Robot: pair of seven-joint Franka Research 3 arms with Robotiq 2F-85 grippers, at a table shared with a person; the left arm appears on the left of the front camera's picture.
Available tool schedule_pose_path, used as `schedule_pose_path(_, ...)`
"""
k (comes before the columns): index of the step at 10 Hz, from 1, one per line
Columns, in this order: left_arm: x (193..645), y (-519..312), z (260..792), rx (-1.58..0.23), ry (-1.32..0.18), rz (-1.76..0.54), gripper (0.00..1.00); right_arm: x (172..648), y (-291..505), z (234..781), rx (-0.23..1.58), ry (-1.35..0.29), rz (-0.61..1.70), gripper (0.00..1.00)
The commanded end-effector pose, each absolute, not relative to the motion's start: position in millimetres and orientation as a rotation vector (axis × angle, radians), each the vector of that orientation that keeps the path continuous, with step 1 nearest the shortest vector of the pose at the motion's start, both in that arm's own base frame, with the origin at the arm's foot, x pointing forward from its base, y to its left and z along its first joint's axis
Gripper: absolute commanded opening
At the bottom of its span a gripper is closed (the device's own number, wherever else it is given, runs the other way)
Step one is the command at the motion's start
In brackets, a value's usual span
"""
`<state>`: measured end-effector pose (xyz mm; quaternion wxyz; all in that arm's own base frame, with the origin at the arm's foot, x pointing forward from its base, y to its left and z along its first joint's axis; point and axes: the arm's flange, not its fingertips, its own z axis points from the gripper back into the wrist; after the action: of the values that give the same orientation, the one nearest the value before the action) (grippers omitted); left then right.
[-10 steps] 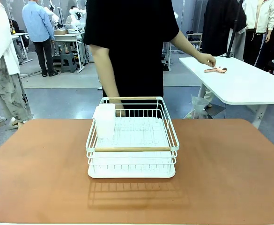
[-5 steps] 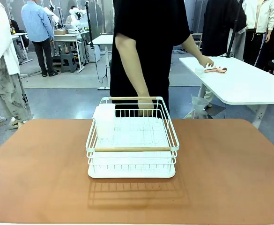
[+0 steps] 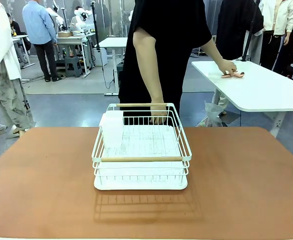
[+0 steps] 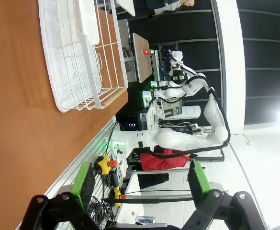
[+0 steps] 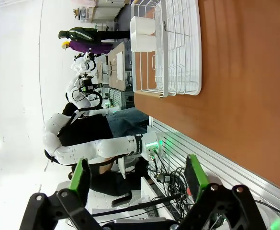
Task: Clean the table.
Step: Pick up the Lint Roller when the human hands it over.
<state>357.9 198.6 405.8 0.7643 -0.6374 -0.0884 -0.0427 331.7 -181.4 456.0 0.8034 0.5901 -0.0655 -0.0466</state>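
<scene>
Front view first: the table [image 3: 246, 175] fills the whole lower half of the shot, edge to edge. Behind it there's a grey floor, then a busy workshop-type room where a few people stand around benches. Off to the far right is a smaller white table [image 3: 271, 92]. The person in the black tee across from the robot has one hand [image 3: 228, 66] down on it, right on a small pinkish thing [image 3: 236, 75] that's too small to make out. Their other hand [image 3: 159, 118] is down behind the far rim of the dish rack [image 3: 141, 167]; can't tell if it's actually gripping it.

The table top is a flat terracotta/reddish-brown, smooth and matte, with rounded far corners and a pale strip along the near edge. The rack sits pretty much dead centre on it and throws a grid shadow toward the camera.

The rack is white wire, boxy, and sits on a white tray with rounded corners. It has a round wooden bar across the near top edge and another across the far one. A squarish white container [image 3: 112, 128] sits inside its left end.

Left wrist view: the left gripper [image 4: 140, 181] is spread wide with nothing between the green pads, and the brown top runs up the left of the frame. Right wrist view: the right gripper [image 5: 138, 178] is the same deal, fingers apart and empty, rack up at the top.
</scene>
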Motion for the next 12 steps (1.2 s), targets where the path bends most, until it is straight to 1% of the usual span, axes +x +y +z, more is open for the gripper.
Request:
schedule_pose_path(1,355.9,200.5,405.7,-1.387,-0.193,-0.093,1.0,330.8,-182.1,457.0,1.27,-0.145,-0.088,1.0)
schedule_pose_path(12,355.9,200.5,405.7,-1.387,-0.193,-0.093,1.0,330.8,-182.1,457.0,1.27,-0.145,-0.088,1.0)
